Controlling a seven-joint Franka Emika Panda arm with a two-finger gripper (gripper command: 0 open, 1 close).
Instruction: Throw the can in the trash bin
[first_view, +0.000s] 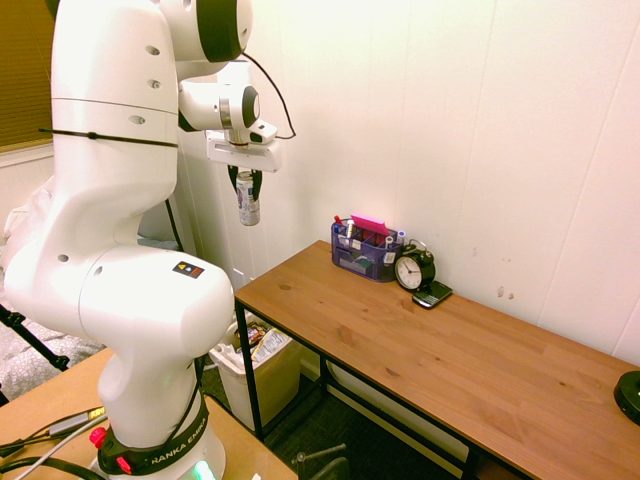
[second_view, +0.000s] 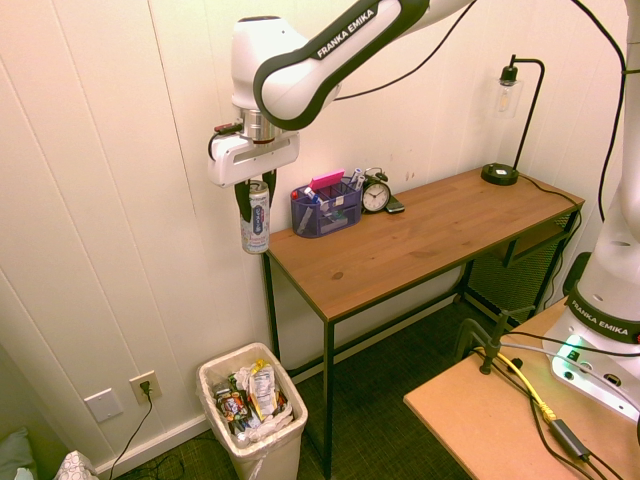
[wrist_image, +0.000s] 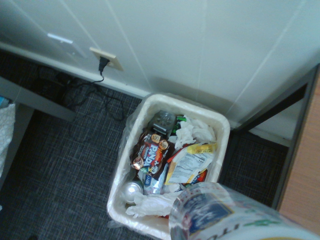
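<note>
Holding the can (second_view: 256, 222) in the air is where I have things: the jaws are closed on it, with a dark finger (second_view: 243, 203) on one side and its partner on the other, both gripping the upper part. It hangs close to upright, lower end free, just beyond the left end of the tabletop (second_view: 400, 240) in the second exterior view and well above the bin (second_view: 275, 462).

I take it to be an empty drink can: light, thin-walled, stiff along its length but easy to dent across the sides. Smooth metal could slip if I eased the squeeze early, and more force would probably just buckle it. The hold near the top suits me, since the body can drop straight out, and I see no reason to regrip. If I did have to, I would take it squarely across the sides, near the rim where the shell should be stiffest.

The wrist view shows the bin's mouth open beneath, with wrappers (wrist_image: 152, 152) and a crumpled white liner (wrist_image: 200, 131) inside. I can't tell whether the can is truly centred over it. My next move would be to line up, lower, then let go; from this height something so light could glance off the rim or bounce from the heaped rubbish.
</note>
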